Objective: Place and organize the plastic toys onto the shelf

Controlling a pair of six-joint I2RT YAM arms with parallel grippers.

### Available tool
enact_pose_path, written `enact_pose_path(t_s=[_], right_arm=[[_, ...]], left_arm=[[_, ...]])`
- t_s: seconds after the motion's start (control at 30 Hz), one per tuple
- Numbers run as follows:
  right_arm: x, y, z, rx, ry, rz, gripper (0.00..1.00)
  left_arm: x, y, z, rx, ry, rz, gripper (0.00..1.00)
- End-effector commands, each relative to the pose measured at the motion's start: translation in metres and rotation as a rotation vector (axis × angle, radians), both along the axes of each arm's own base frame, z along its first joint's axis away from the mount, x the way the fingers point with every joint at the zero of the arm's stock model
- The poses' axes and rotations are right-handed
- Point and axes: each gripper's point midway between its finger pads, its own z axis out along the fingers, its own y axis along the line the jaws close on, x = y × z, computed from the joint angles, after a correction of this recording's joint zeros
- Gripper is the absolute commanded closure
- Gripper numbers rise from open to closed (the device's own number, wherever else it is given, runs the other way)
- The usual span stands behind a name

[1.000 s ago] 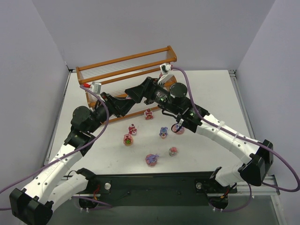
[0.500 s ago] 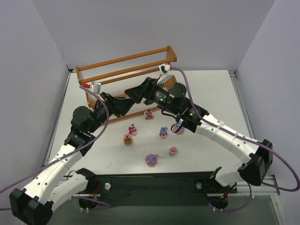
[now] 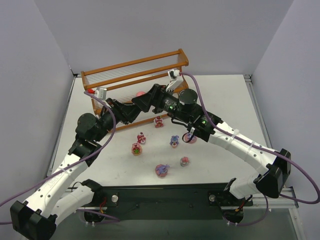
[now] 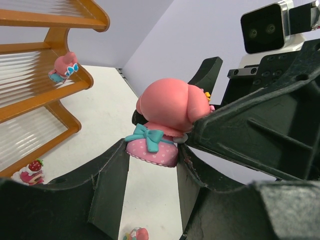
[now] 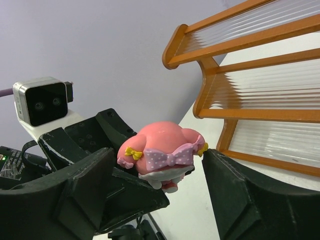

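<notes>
A pink toy with a teal bow and a dotted base is pinched at its base by my left gripper, which is shut on it and holds it in the air in front of the shelf. My right gripper faces it from the other side, open, with the same toy between its fingers; the right finger just meets the toy's yellow bow and the left one stands apart. Another pink toy sits on a shelf tier. Several toys lie on the table.
The shelf's orange frame is close on the right of the right wrist view. A strawberry-topped toy lies by the shelf's foot. Both arms cross over the table's middle, and walls close in the left and back.
My right gripper has shifted slightly left toward the left gripper and its jaws have narrowed slightly. The pink toy now shows between the two grippers from above. The left arm has held still.
</notes>
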Motion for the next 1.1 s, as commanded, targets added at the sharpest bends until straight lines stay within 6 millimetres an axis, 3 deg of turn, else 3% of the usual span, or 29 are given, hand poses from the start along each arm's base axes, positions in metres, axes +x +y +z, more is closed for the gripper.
enact_pose_path(t_s=[0.0,0.17,0.3,0.37,0.4,0.43,0.5,0.53,0.57,0.63,0.7,0.8,0.87,0.9,1.0,1.03,1.07], right_arm=[[-0.001,0.002,0.032,0.058,-0.06,0.0,0.4],[0.0,0.003,0.033,0.053,-0.054,-0.006,0.66],[0.005,0.004,0.031,0.036,-0.049,-0.022,0.8],[0.008,0.004,0.03,0.023,-0.052,-0.036,0.83],[0.009,0.004,0.03,0.019,-0.054,-0.037,0.83],[0.01,0.004,0.031,0.013,-0.063,-0.041,0.84],[0.017,0.0,0.028,-0.019,-0.087,-0.077,0.85],[0.021,-0.002,0.026,-0.037,-0.094,-0.094,0.85],[0.027,-0.004,0.023,-0.059,-0.103,-0.124,0.85],[0.037,-0.011,0.014,-0.127,-0.133,-0.173,0.85],[0.048,-0.015,-0.003,-0.199,-0.156,-0.212,0.85],[0.062,-0.02,-0.027,-0.297,-0.193,-0.264,0.85],[0.071,-0.023,-0.036,-0.326,-0.216,-0.299,0.85],[0.075,-0.024,-0.044,-0.365,-0.235,-0.31,0.84],[0.086,-0.027,-0.054,-0.412,-0.277,-0.35,0.82],[0.089,-0.027,-0.067,-0.44,-0.278,-0.355,0.82],[0.093,-0.027,-0.065,-0.43,-0.299,-0.371,0.81]], left_arm=[[-0.005,0.005,0.03,-0.05,-0.086,0.011,1.0],[-0.005,0.004,0.028,-0.047,-0.08,0.007,1.0],[-0.004,0.003,0.025,-0.037,-0.069,0.004,0.99],[-0.004,0.003,0.021,-0.029,-0.057,0.005,0.79],[-0.005,0.004,0.02,-0.027,-0.055,0.008,0.48],[-0.005,0.004,0.019,-0.021,-0.052,0.009,0.36],[-0.005,0.01,0.017,0.001,-0.037,0.041,0.16],[-0.005,0.012,0.009,0.034,-0.017,0.052,0.13],[-0.009,0.017,0.013,0.041,-0.028,0.064,0.09],[-0.01,0.028,0.001,0.103,-0.001,0.111,0.07],[-0.02,0.044,0.006,0.133,-0.036,0.165,0.06],[-0.027,0.077,-0.011,0.223,0.011,0.303,0.05],[-0.035,0.092,-0.007,0.257,-0.006,0.349,0.05],[-0.036,0.099,-0.016,0.295,0.022,0.372,0.05],[-0.042,0.122,-0.012,0.33,0.043,0.468,0.05],[-0.044,0.129,-0.01,0.331,0.044,0.496,0.05],[-0.046,0.131,-0.01,0.332,0.046,0.504,0.05]])
